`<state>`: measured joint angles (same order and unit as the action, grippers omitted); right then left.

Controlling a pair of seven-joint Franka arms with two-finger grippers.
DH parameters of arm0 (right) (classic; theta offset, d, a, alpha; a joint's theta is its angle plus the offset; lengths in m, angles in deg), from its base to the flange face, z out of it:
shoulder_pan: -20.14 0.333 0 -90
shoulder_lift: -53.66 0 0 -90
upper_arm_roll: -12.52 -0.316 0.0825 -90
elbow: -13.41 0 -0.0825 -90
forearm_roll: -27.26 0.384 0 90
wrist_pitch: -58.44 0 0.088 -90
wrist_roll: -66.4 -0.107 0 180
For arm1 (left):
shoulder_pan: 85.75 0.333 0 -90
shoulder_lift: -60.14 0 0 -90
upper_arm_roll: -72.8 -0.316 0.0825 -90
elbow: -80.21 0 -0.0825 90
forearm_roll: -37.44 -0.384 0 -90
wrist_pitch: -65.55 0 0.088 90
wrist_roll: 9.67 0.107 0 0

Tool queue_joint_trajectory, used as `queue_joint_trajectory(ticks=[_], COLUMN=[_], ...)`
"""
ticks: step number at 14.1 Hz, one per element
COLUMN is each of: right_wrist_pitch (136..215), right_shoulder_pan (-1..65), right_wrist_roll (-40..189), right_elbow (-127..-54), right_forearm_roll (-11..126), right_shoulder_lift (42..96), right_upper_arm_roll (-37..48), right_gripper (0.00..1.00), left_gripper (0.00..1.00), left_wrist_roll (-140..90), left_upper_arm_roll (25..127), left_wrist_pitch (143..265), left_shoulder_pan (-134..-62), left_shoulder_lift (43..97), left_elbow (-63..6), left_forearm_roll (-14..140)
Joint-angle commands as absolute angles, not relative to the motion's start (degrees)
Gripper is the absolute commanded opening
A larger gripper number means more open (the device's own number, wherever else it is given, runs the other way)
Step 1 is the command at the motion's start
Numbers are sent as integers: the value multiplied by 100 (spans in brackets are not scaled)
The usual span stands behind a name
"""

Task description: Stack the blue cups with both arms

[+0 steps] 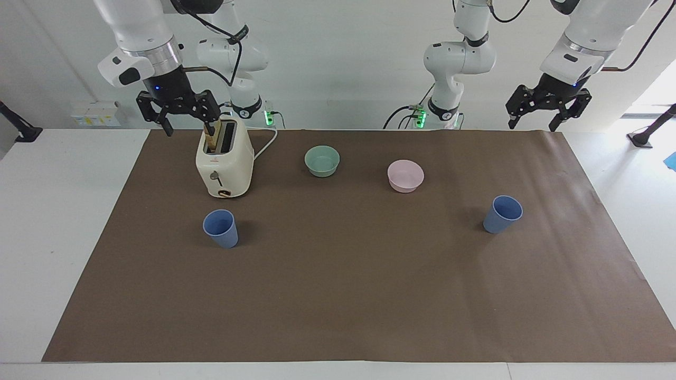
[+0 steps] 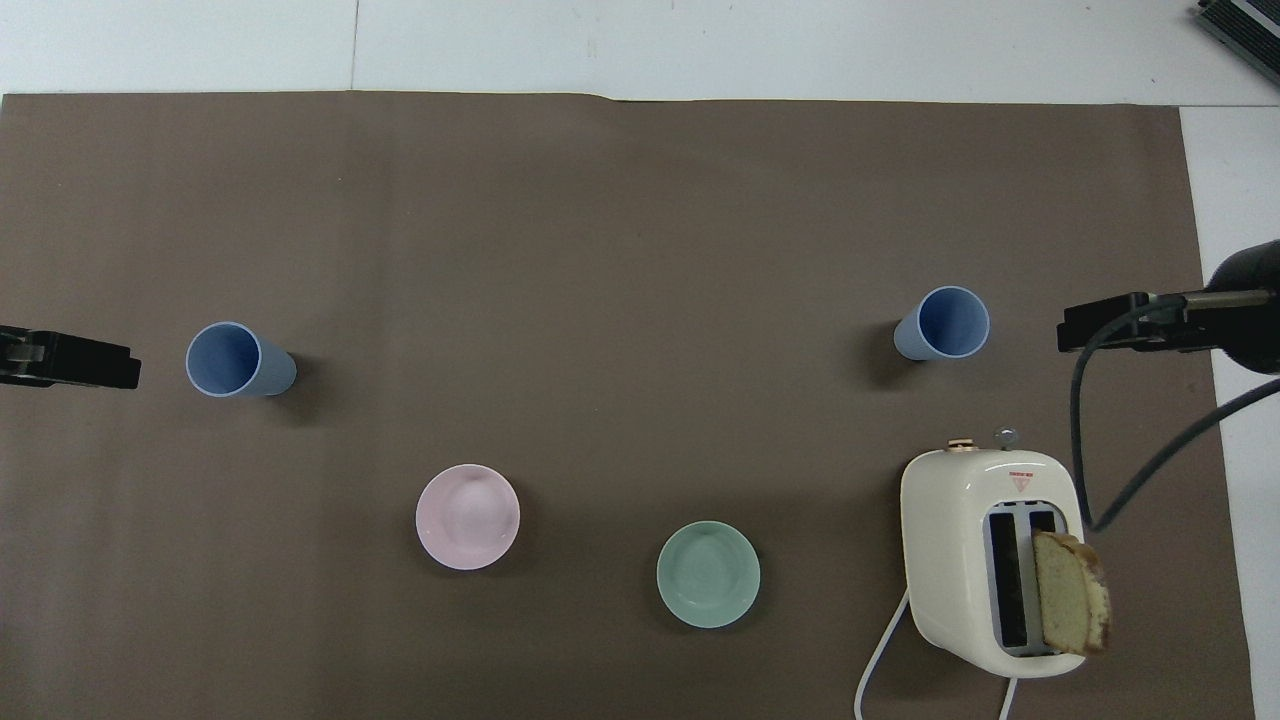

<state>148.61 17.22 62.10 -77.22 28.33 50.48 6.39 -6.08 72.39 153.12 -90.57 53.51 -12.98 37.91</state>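
On the brown mat, two upright matte-blue tapered cups (image 1: 221,228) (image 1: 502,214) stand apart; both pincers (image 1: 179,117) (image 1: 546,112) hang open.

A cream toaster (image 1: 224,161) holding a bread slice (image 2: 1072,607) stands on a brown mat (image 1: 348,295) covering the white desk (image 1: 63,221), beside a green bowl (image 1: 322,161) and pink bowl (image 1: 405,176).
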Motion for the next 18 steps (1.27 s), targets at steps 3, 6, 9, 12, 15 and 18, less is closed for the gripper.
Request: queue_joint_trajectory(ticks=[3, 6, 9, 12, 15, 18], right_wrist_pitch=[14844, 14844, 14844, 14844, 14844, 14844], right_shoulder_pan=[1645, 1645, 1645, 1645, 1645, 1645], right_wrist_roll=[6148, 6148, 6148, 6148, 6148, 6148], right_elbow=[-7799, -7799, -7799, -7799, -7799, -7799], right_forearm_roll=[2963, 2963, 2963, 2963, 2963, 2963], right_shoulder_lift=[4953, 4953, 4953, 4953, 4953, 4953], right_upper_arm_roll=[619, 619, 619, 619, 619, 619], right_gripper=[100, 100, 100, 100, 100, 100], left_gripper=[100, 100, 100, 100, 100, 100], left_wrist_roll=[-545, -536, -580, -607, -607, -737], left_upper_arm_roll=[7262, 7271, 7262, 7262, 7262, 7262], left_wrist_pitch=[15406, 15414, 15493, 16001, 16695, 17303], left_shoulder_pan=[-8997, -9006, -8988, -8918, -8681, -8435], left_shoulder_lift=[5293, 5293, 5311, 5389, 5477, 5758], left_elbow=[-1392, -1392, -1497, -1760, -2322, -2675], left_forearm_roll=[3876, 3876, 3876, 3876, 3876, 3876])
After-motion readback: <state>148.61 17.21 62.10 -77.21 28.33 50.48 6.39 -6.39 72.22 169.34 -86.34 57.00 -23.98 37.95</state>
